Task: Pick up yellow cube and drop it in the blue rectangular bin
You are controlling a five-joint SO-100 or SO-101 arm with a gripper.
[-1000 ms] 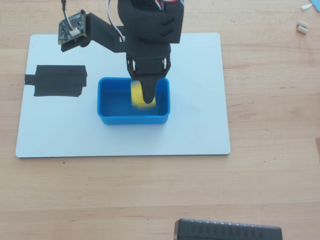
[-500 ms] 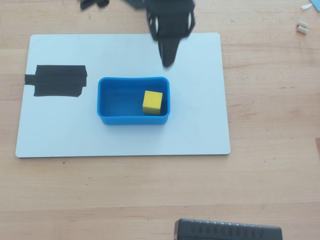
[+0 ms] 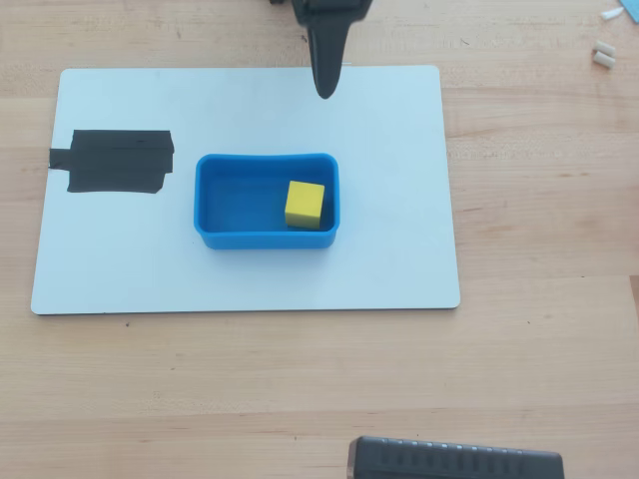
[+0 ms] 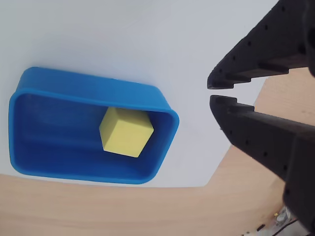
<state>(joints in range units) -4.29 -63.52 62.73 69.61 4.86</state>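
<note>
So the yellow cube [image 3: 305,204] sits inside the blue rectangular bin [image 3: 222,195], over toward its 3 o'clock end in the overhead view, while the empty hand [image 4: 210,92] hangs nearly closed up at 12 o'clock.

The blue bin [image 3: 267,201] sits near the middle of a white board [image 3: 399,259] lying on the wooden worktop [image 3: 539,349]. Inside the bin, the yellow cube [image 3: 305,204] rests on the floor toward its right end. A black tape patch [image 3: 115,161] lies on the board left of the bin. The dark claw [image 3: 326,92] points down at the board's top edge, above the bin and apart from it.
</note>
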